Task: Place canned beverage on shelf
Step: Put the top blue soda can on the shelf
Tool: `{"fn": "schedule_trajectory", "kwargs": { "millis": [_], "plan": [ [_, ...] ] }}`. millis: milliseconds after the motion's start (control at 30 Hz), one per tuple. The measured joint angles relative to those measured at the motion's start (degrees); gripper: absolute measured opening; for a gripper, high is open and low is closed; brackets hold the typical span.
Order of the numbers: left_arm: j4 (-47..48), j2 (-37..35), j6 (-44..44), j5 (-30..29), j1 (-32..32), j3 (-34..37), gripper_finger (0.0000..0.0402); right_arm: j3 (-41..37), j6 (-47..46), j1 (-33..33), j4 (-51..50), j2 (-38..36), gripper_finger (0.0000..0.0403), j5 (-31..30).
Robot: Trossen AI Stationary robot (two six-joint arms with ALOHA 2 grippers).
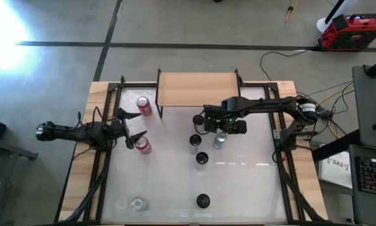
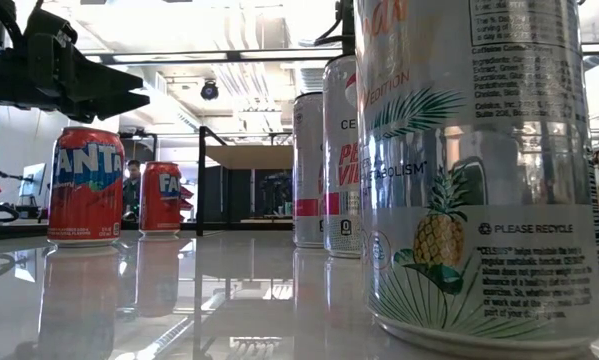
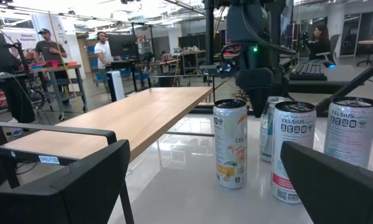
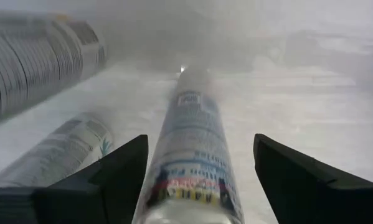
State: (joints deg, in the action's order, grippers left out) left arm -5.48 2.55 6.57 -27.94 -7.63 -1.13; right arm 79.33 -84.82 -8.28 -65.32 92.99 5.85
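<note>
High view: right end effector (image 1: 220,134) straddles silver can (image 1: 220,140), grasp unclear; left end effector (image 1: 134,127) released near table's left edge

Left arm: stands at the left side of the table in the high view and extends horizontally toward frame centre-left. Its tool (image 1: 132,129) points right, with both fingers spread wide apart and nothing between them.

Right arm: rises from the right side of the table in the high view, bends at the elbow near the right side, and reaches left to frame centre. Its tool (image 1: 220,139) points straight down. In the right wrist view the two dark fingers (image 4: 105,177) stand either side of a slim can (image 4: 192,155), partly closed, with gaps visible on both sides.
</note>
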Motion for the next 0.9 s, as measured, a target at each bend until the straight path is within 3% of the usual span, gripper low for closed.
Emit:
{"fn": "schedule_trajectory", "kwargs": {
  "millis": [333, 900],
  "plan": [
    [0.0, 0.0, 0.0, 0.0, 0.0, 0.0, 0.04, 2.2, -0.7, 1.2, -1.9, 0.0, 0.0272, -0.3],
    [0.0, 0.0, 0.0, 0.0, 0.0, 0.0, 0.04, 3.6, -9.2, 12.2, -3.2, 0.1, 0.0272, -19.0]
  ]
}}
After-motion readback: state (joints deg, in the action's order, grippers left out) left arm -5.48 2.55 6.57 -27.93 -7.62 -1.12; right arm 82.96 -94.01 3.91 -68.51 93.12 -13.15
